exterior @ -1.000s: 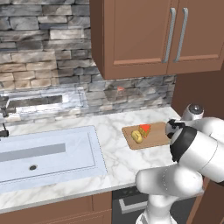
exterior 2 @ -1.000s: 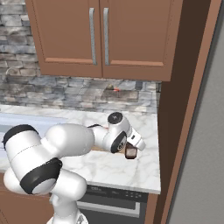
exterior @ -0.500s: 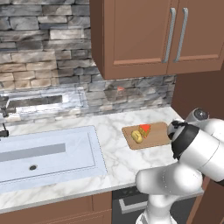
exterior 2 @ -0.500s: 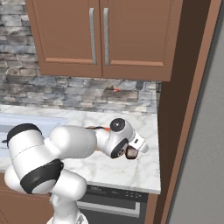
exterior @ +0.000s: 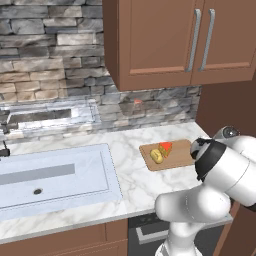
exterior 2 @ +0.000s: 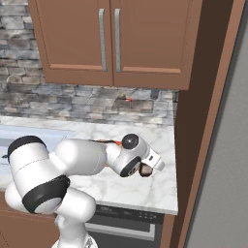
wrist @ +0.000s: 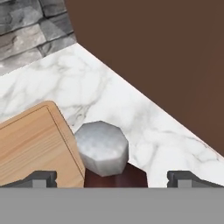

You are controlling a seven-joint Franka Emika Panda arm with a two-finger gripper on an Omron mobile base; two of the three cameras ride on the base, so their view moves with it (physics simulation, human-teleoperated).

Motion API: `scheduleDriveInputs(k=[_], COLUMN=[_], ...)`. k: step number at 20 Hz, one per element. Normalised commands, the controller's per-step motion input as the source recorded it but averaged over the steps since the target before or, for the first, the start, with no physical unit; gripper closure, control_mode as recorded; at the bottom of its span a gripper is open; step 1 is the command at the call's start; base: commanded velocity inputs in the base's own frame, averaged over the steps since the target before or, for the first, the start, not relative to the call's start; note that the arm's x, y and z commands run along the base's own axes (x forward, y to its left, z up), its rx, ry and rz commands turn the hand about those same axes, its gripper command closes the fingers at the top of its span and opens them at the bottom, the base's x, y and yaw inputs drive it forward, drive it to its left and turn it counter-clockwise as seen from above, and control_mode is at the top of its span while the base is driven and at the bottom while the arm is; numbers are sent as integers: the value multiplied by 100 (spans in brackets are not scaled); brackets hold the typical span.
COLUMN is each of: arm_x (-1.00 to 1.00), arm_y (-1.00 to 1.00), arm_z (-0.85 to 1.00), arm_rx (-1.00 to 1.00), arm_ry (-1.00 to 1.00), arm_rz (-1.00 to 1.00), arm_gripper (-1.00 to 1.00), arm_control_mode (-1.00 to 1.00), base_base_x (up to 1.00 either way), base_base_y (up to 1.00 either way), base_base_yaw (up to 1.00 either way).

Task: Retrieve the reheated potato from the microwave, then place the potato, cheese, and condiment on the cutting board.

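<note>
Lowering and swinging rightward since a second ago, my arm's hand is settling beside the right end of the cutting board, and in the right base view the gripper is now sitting lower and nearer the counter's front edge than it was.

I am observing the following:

- The potato and the cheese are already lying on the board, touching or nearly so, near its left half. Neither has shifted.
- The condiment is standing on the marble just off the board's corner. In the hand view I am looking down on its pale faceted cap with dark red-brown body below it. I note the cap is reading grey here, not dark.
- The fingertips are standing spread wide, one to either side of the bottle, with clear space on both sides. Nothing is being pinched.
- The dark brown side panel is running close behind the bottle, leaving limited room on that side.

My assessment: two of three items are placed, and the microwave retrieval appears complete. I am judging the present step as the approach to the bottle. The jaws are straddling it but not yet closing, so a further descent looks necessary before gripping. The bottle is small and upright, and a glancing finger could tip it.
</note>
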Motion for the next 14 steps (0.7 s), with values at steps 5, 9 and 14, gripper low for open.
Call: scheduleDriveInputs(k=[5, 9, 14], arm_x=[0, 4, 3], arm_y=[-10, -2, -2], arm_z=[0, 0, 0], arm_rx=[0, -1, 0], arm_ry=[-3, -3, -1], arm_rz=[4, 5, 8], arm_gripper=[100, 100, 100], arm_control_mode=[-100, -100, -100], base_base_x=[0, 0, 0], base_base_y=[0, 0, 0], base_base_yaw=[0, 0, 0])
